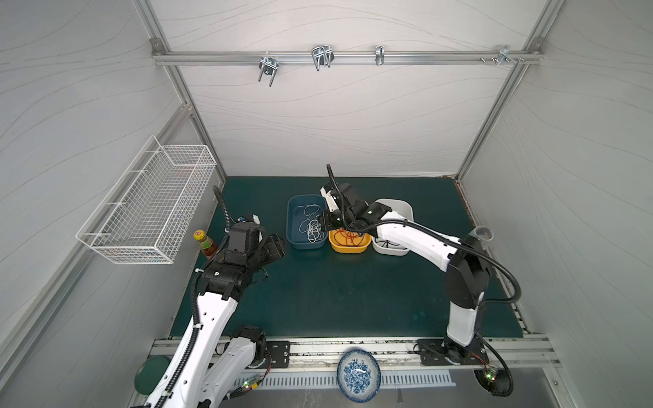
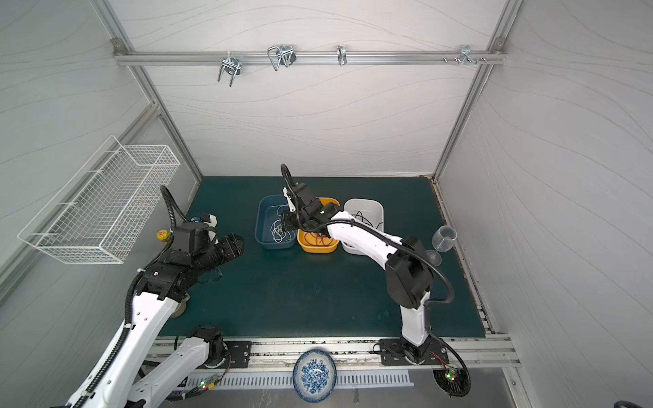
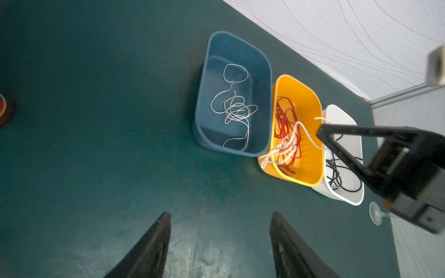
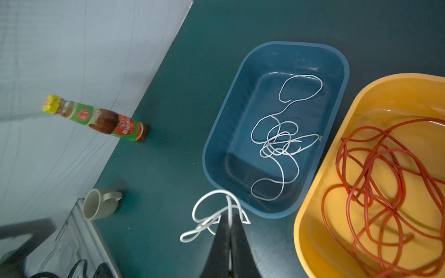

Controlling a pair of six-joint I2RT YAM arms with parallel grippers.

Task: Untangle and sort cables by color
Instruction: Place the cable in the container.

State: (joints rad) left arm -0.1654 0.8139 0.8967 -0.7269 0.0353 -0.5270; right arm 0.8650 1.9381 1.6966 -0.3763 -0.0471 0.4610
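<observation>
**A:** Right gripper (image 4: 228, 217) is clamped tight on a bunch of held white cable (image 4: 207, 221). The loops hang off its tips above the counter (image 4: 168, 156), just beside the near wall of the blue bin (image 4: 214, 149). A loose white cable (image 4: 277, 144) lies inside that bin.

**B:** Left gripper (image 3: 219, 216)?

**A:** Jaws stand wide with nothing between them, over bare counter, well apart from the bins.

**B:** Step in hand, as I judge it, is to carry the bunch over the blue bin and let go.

**A:** Agreed. Bring the whole hanging bunch over the bin floor, not just the tips. Go low before opening, because springy loops could spill over the rim. Open fully, then lift straight up in case a loop snags a finger.

**B:** Risk?

**A:** The yellow bin (image 3: 310, 108) with the red cables (image 3: 285, 125) sits right beside the blue one. In the left wrist view the held loops appear to cross the yellow rim. Cannot tell whether they touch it or hang clear above it.

**B:** What else is hard to read?

**A:** In both top views the right arm (image 1: 406, 240) covers the gripper tips and most of the yellow bin. The held cable blurs into the loose one there. The white bin (image 3: 339, 115) and its black cables (image 3: 333, 168) sit partly behind the right gripper in the left wrist view. Cannot tell whether the bunch is one cable or several.
</observation>
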